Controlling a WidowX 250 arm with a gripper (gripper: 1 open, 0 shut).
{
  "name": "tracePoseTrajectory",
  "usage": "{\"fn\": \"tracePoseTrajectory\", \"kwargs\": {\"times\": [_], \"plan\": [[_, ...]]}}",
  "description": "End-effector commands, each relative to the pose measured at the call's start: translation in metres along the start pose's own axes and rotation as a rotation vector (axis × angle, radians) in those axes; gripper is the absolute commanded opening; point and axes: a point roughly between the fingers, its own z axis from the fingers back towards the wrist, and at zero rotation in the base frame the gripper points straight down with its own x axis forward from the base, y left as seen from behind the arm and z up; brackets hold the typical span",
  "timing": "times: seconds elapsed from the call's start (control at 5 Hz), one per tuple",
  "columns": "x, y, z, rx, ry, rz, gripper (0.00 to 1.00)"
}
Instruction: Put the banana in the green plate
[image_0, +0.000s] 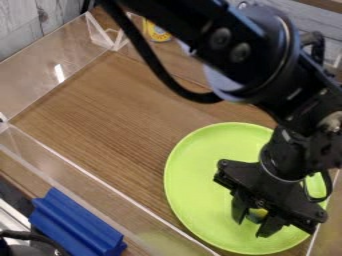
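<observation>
The green plate (201, 170) lies on the wooden table at the lower right. My black gripper (267, 217) points straight down over the plate's right half, its fingers drawn together just above the plate surface. A thin yellow curve (318, 188) between the gripper's fingers looks like the banana; most of it is hidden behind the gripper.
Clear acrylic walls (54, 75) fence the wooden table on the left and back. A blue block (74, 228) lies outside the wall at the lower left. A yellow object (158, 35) shows at the back, partly hidden by the arm and its cable.
</observation>
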Motion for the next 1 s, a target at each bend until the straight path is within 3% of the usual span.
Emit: {"fn": "tracePoseTrajectory", "kwargs": {"times": [0.0, 0.2, 0.4, 0.8], "plan": [[0.011, 0.001, 0.02, -0.035, -0.042, 0.011, 0.0], [0.014, 0.007, 0.027, -0.033, -0.033, 0.013, 1.0], [0.018, 0.017, 0.04, -0.034, -0.028, 0.019, 1.0], [0.044, 0.075, 0.102, -0.065, -0.053, 0.058, 1.0]]}}
